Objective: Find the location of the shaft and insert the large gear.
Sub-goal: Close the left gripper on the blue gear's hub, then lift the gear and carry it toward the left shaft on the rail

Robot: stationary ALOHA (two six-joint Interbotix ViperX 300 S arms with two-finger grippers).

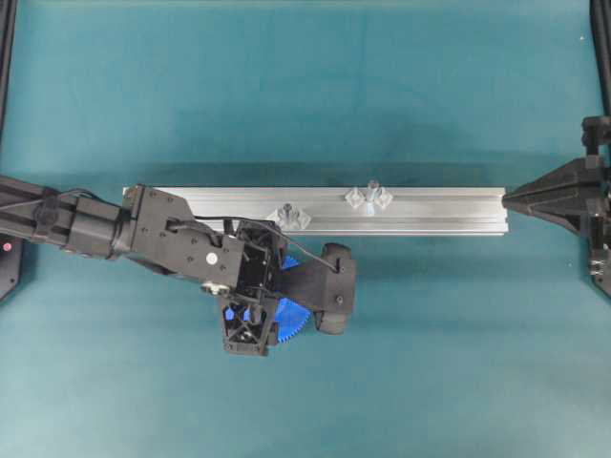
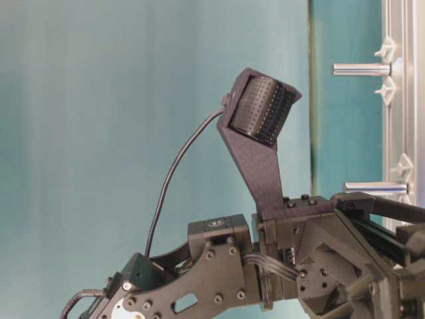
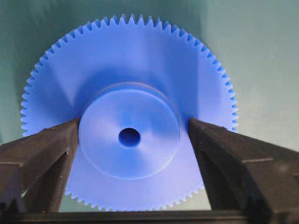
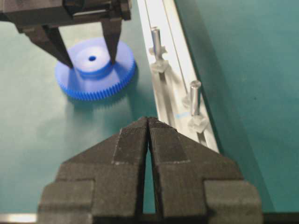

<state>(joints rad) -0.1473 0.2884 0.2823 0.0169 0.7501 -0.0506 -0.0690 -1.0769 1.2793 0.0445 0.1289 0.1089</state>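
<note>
Large gear (image 3: 128, 112) lies flat on the green table (image 1: 430, 363), just in front of the aluminium rail (image 1: 430, 205), under the left arm. It reads as rigid moulded plastic, likely light, smooth and a bit slippery; the fine teeth are a poor place to pinch. The raised round hub is the sensible hold, keeping the centre hole clear for the pin.

Left gripper (image 3: 130, 133) straddles that hub, fingers (image 3: 51, 144) wide apart and at or just beside the hub wall on both sides; whether they clamp cannot be told, and the gear is not lifted.

The shaft (image 1: 372, 185) stands on the rail, right of the other pin (image 1: 284, 209).

Right gripper (image 4: 148, 122) sits pressed together, empty, well away from the gear.
</note>
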